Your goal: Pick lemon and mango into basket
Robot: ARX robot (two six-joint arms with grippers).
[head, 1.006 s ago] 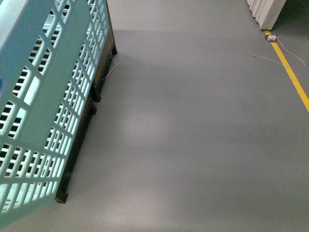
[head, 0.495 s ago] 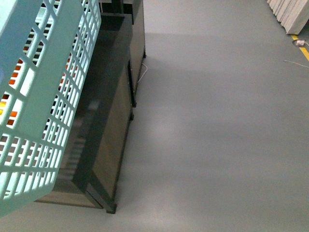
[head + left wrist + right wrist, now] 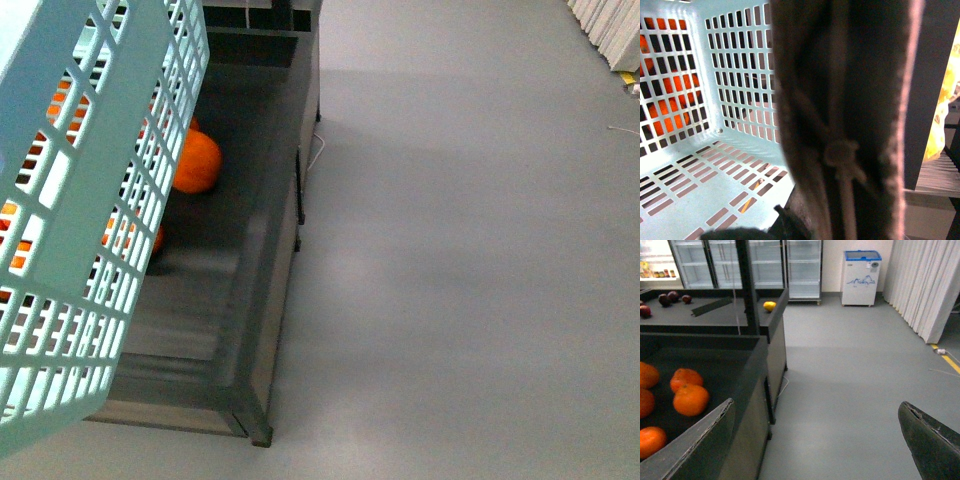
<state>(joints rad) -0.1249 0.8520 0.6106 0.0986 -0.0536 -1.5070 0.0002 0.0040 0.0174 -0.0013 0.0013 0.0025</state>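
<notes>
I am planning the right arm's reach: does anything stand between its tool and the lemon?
Nothing visible blocks the line from the open right tool to the small yellow oval lemon. But a black upright post stands near it, and a raised black divider wall crosses the dark stand in front of it.

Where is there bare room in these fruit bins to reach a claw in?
Far bin: wide bare stretch between the dark fruits and the yellow fruit. Near bin: crowded with oranges; only a strip beside its aisle-side wall is bare.
</notes>
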